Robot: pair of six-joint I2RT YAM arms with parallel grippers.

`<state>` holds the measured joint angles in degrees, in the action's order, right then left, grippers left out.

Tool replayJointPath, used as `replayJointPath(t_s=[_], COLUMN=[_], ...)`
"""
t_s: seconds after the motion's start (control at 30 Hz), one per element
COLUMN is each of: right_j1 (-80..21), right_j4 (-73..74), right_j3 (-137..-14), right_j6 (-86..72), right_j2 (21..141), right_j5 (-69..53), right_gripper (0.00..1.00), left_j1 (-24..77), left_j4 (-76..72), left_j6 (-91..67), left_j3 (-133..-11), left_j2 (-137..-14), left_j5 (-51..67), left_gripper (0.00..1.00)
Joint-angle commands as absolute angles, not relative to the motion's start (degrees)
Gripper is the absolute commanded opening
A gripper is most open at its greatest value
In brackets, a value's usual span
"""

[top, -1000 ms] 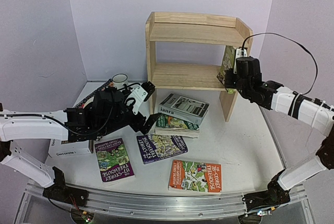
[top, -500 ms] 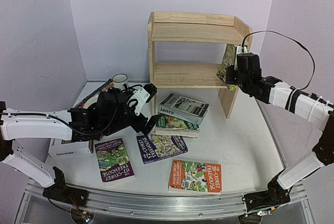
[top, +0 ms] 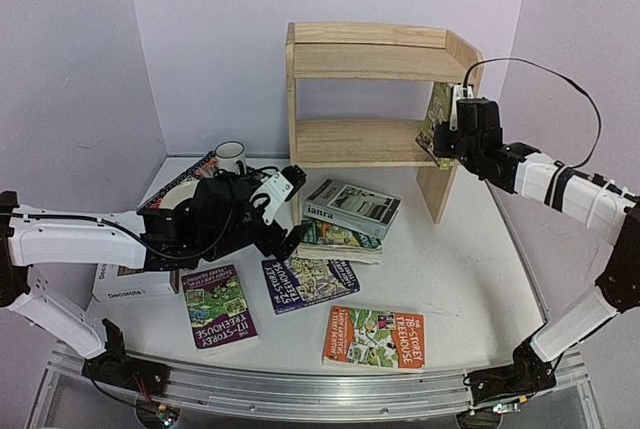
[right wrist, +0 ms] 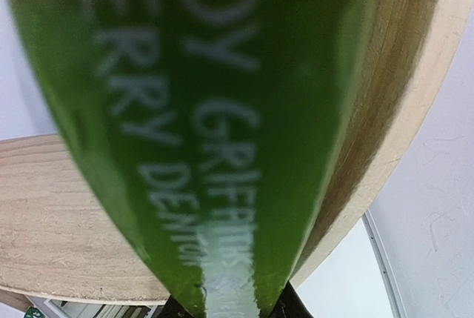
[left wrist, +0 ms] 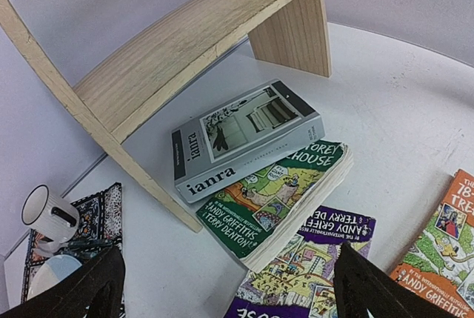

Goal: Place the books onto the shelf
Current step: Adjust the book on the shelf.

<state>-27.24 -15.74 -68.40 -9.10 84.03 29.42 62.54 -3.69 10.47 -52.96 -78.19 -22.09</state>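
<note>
**Shelf and contents.** The green book (top: 435, 117) stands near upright at the right end of the shelf's (top: 360, 144) lower board, just beside the right side panel. It is the one book on the shelf. The right gripper (top: 447, 137) has its jaws closed narrowly on this book; the right wrist view shows the spine (right wrist: 222, 110) running between the fingers. From the book leftward to the left side panel the lower board shows bare wood, as does the upper board.

**Table.** In front of the shelf the ianra book (top: 352, 207) lies flat on top of the light green book (top: 335, 240). Nearer the arms lie the dark purple book (top: 305, 282), the purple book (top: 217, 305) and the orange book (top: 375, 337), all flat and apart. The Decorate book (top: 128, 287) lies at the left edge under the left arm. The left gripper (top: 291, 208) hovers beside the stacked pair, jaws spread wide, holding nothing. A mug (top: 231, 156) and placemat (top: 183, 181) sit behind it.
</note>
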Motion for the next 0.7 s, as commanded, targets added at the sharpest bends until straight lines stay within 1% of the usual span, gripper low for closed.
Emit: replayJointPath(t_s=[0.0,0.03,0.07,0.13,0.17,0.23,0.33,0.47,0.5,0.57,0.67], right_j1=[-26.7,-26.7,-26.6,-26.4,-26.3,-26.2,-26.0,-25.6,-25.4,-25.2,-25.2], right_j4=[-18.2,-18.4,-18.5,-18.8,-19.0,-19.3,-19.5,-19.5,-19.5,-19.5,-19.5], right_j3=[-67.9,-67.7,-67.5,-67.3,-67.2,-66.8,-66.4,-65.2,-64.9,-64.4,-64.0], right_j6=[-3.7,-3.1,-2.9,-2.9,-3.0,-3.1,-3.4,-3.9,-4.1,-4.2,-4.4], right_j2=[83.1,83.1,83.0,82.8,82.6,82.1,81.3,79.7,79.3,78.5,77.7], right_j5=[22.0,21.5,21.5,21.7,21.8,21.8,21.8,21.2,21.0,20.3,18.5], right_gripper=[0.14,0.24,0.27,0.29,0.36,0.52,0.49,0.49,0.50,0.55,0.58], left_j1=[62.2,62.1,62.1,61.9,61.9,61.9,61.8,60.6,60.1,58.0,54.8], left_j4=[-6.1,-6.1,-6.1,-6.1,-6.1,-6.2,-6.2,-6.3,-6.3,-6.5,-7.1], left_j6=[10.7,10.6,10.5,10.1,9.9,9.6,9.1,7.4,6.9,5.0,2.7], left_j3=[-56.0,-56.0,-56.1,-56.2,-56.2,-56.2,-56.0,-55.8,-55.9,-55.9,-56.4], left_j2=[-78.5,-78.6,-78.7,-78.8,-78.8,-78.7,-78.5,-78.1,-77.9,-77.5,-77.1], left_j5=[-21.5,-21.4,-21.3,-21.3,-21.3,-21.3,-21.6,-22.4,-22.3,-21.6,-20.6], left_gripper=[1.00,1.00,1.00,1.00,0.99,0.99,1.00,1.00,1.00,1.00,1.00])
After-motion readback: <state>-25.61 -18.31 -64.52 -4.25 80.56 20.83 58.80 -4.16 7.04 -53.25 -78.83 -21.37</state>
